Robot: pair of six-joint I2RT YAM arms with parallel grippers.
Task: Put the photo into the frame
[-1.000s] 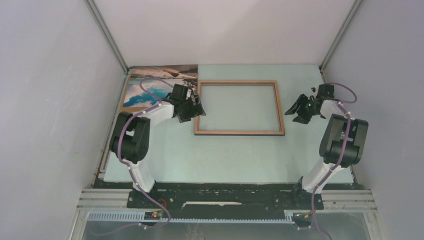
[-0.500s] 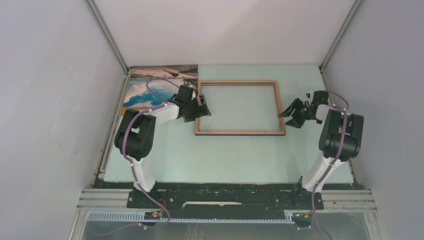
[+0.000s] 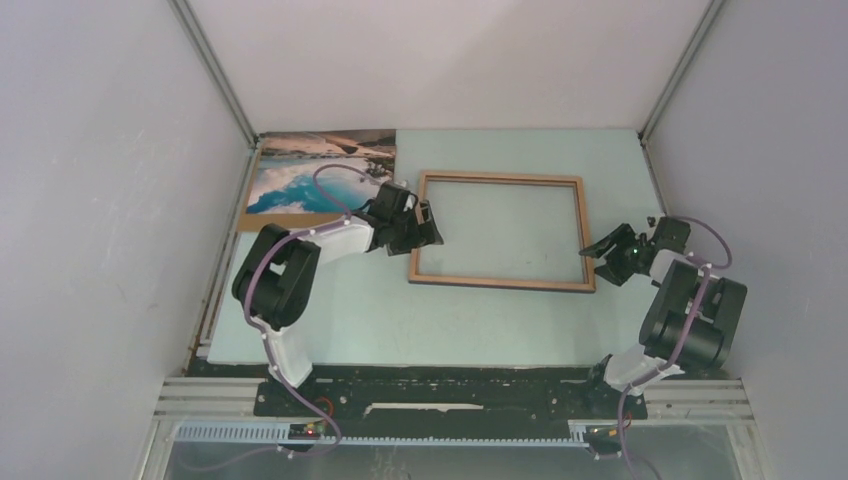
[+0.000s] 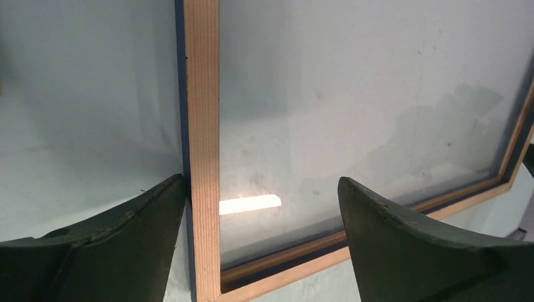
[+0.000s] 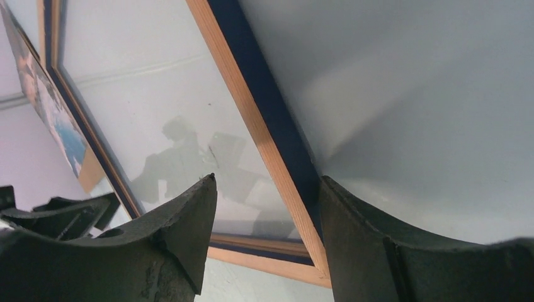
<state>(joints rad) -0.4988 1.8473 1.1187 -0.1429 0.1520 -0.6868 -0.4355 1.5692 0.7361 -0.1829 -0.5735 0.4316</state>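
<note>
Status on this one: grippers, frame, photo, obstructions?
Left gripper open, jaws astride left rail of frame. Right gripper open, astride its right rail. Photo far left, outside frame. Nothing on the pane.

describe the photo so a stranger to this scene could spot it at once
Look to the far left corner of the pale green table. The photo lies flat there, left of the wooden frame; it alone is a colourful print: turquoise water, white surf.
</note>
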